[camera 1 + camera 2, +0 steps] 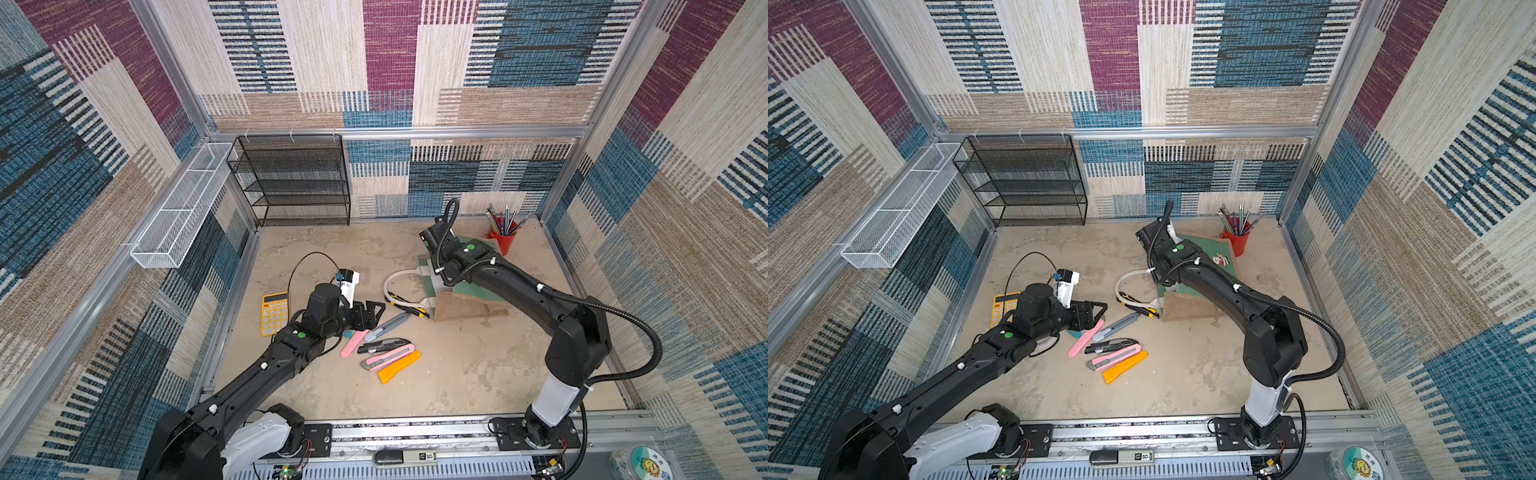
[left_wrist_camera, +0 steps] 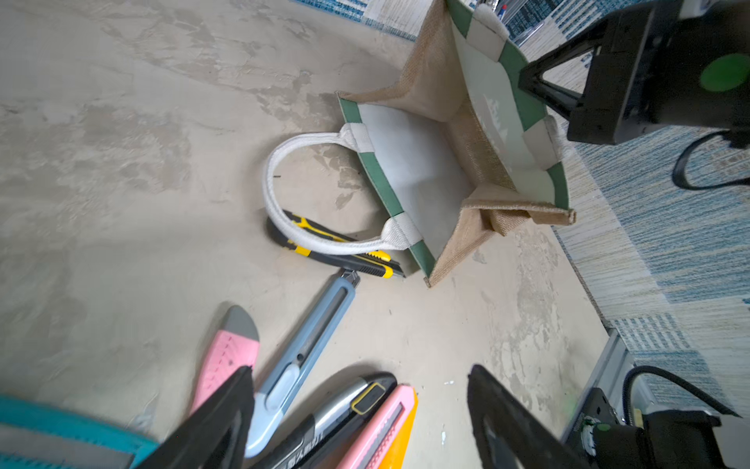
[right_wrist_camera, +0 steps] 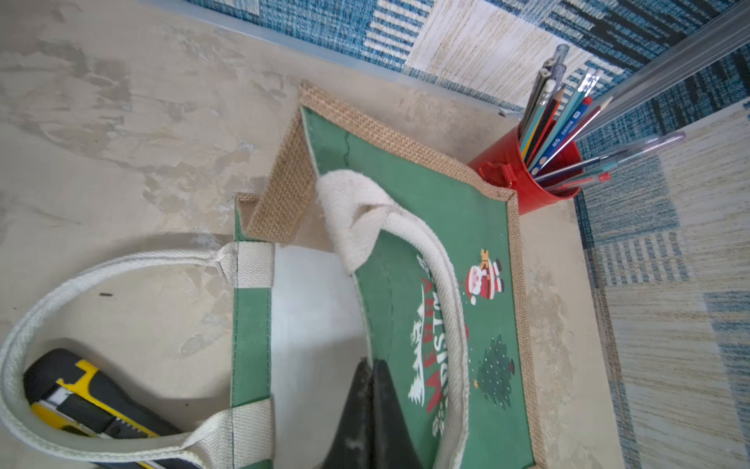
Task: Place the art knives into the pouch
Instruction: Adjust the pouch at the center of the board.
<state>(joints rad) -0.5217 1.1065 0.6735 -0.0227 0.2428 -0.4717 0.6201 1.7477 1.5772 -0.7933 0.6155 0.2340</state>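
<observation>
right hand (image 3: pixel 371 390) clenched on pouch (image 3: pixel 466 227) rim, left hand (image 2: pixel 361 410) released; red cup (image 3: pixel 539 178) w/ pencils.

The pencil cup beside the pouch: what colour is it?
Red; the pencil cup shows best in the right wrist view.

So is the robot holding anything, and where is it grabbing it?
The right gripper is shut on the pouch, pinching the top edge of its green front panel. The left gripper holds nothing, open above the knives.

Two black arms (image 1: pixel 257 374) with white base links, green dot markings, corrugated black cables.
</observation>
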